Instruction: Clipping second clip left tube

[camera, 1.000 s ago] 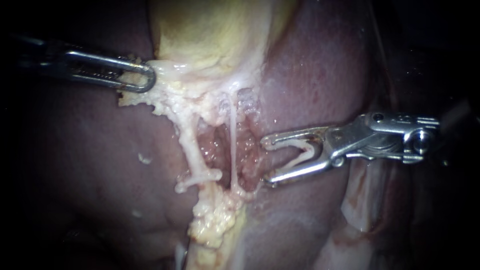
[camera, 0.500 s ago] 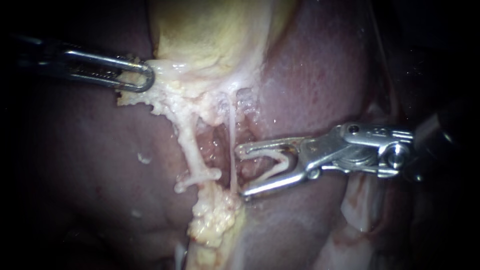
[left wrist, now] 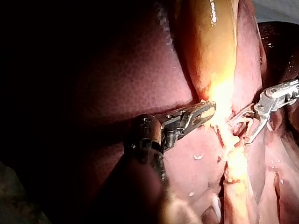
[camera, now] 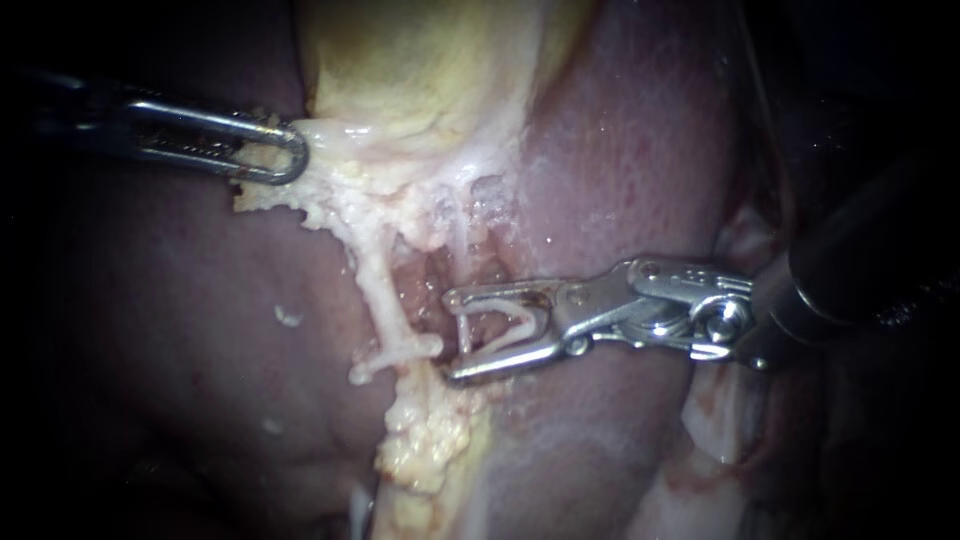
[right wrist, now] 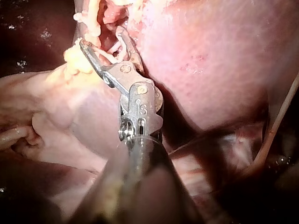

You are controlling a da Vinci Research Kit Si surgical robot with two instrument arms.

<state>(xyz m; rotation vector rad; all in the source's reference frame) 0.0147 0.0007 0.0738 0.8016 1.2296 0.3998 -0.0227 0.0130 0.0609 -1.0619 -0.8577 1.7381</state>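
With the left instrument clamping the gallbladder, the right end effector holds an unclosed clip, the left tube crossing just beyond its tips.

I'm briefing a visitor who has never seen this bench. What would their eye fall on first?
First the shiny right instrument at the centre of the endoscope view, its jaws spread wide, holding a white clip and reaching a thin pale tube. Next the yellow gallbladder above it, lying on the dark red liver, with the left instrument clamped on its lower edge.
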